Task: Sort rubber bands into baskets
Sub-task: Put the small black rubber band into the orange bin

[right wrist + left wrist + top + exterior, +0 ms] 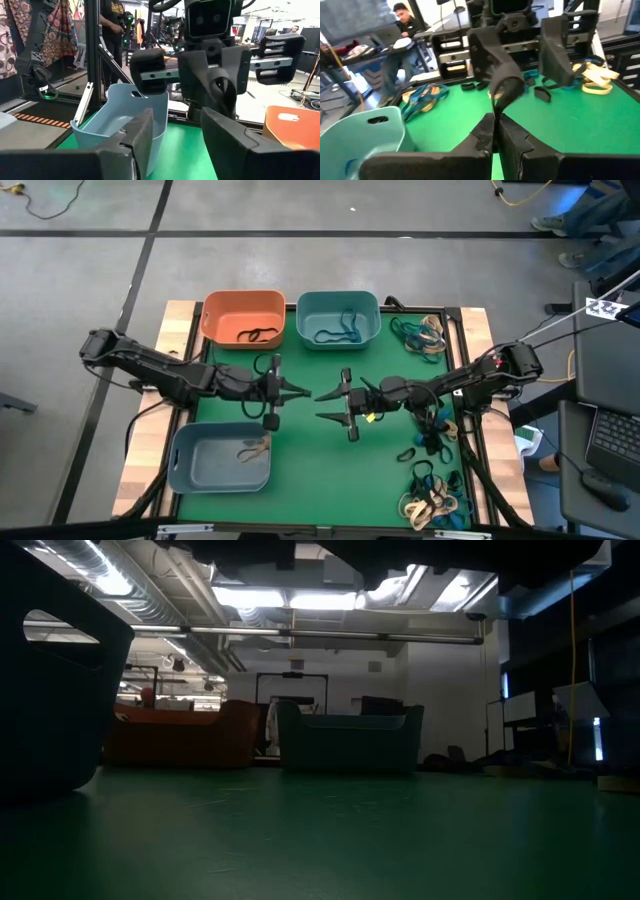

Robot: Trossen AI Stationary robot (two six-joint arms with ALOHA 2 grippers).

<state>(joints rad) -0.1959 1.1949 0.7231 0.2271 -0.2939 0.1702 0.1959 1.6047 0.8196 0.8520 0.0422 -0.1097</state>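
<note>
My left gripper [303, 392] is shut on a black rubber band [507, 89] above the middle of the green mat [310, 470]. My right gripper [322, 405] faces it, open and empty, its fingers [137, 134] partly spread, just right of the left fingertips. An orange basket [243, 317] and a teal basket [338, 318] stand at the far edge, and a grey-blue basket [220, 457] at the near left. Each holds a band or two. Loose bands lie in heaps at the right [425, 335], [435, 500]. My left gripper pinches the black band between its two shut fingertips by one end of the loop [494, 114]. The fingers lie about level and point toward the table's right. The rest of the loop curls free beyond the tips, clear of the mat; it also shows in the right wrist view [223, 95].
Black bands [430, 442] lie on the mat under the right arm. A person sits at a desk [402, 25] beyond the table. A laptop [610, 435] stands to the right of the table. The low view shows the three baskets [350, 740] across bare mat.
</note>
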